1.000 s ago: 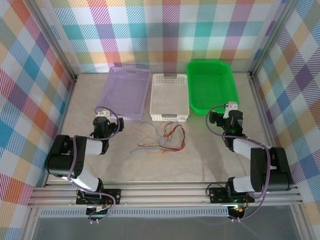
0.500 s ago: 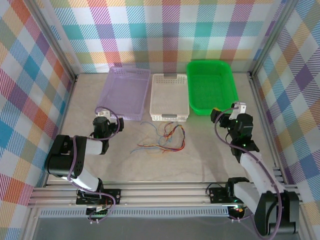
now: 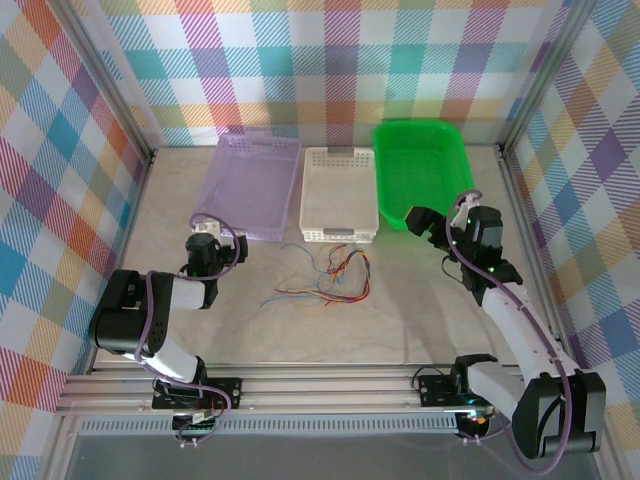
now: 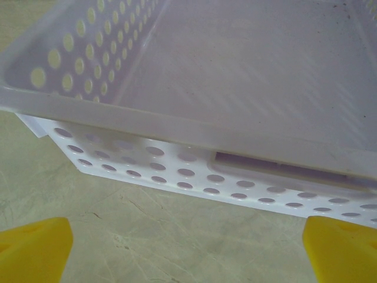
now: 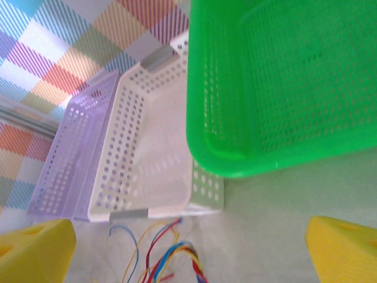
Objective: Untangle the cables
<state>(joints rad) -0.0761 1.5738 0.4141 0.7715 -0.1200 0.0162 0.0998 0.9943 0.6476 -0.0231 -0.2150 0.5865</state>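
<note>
**Item 1.** White basket [image 3: 340, 234], perforated, is set at the back middle of the counter [image 3: 420, 310]. Its floor is seen bare.

**Item 2.** Purple basket [image 3: 250, 185], translucent, is placed touching the white basket's left side. Its floor is likewise bare.

**Item 3.** Green basket [image 3: 425, 180], fine-meshed, is placed just beside the white basket's right side. Its floor is seen bare.

**Item 4.** The cables [image 3: 325, 278], thin strands in red, blue, yellow-orange, green and purple, are laid crossed in a loose cluster on the counter. They are found just in front of the white basket's near wall, outside all three baskets.

**Item 5.** Left jaws are spread wide and hold nothing. They are located left of the white basket's near left corner.

**Item 6.** Right jaws are spread wide and hold nothing. They are located right of the white basket's near right corner.
</note>
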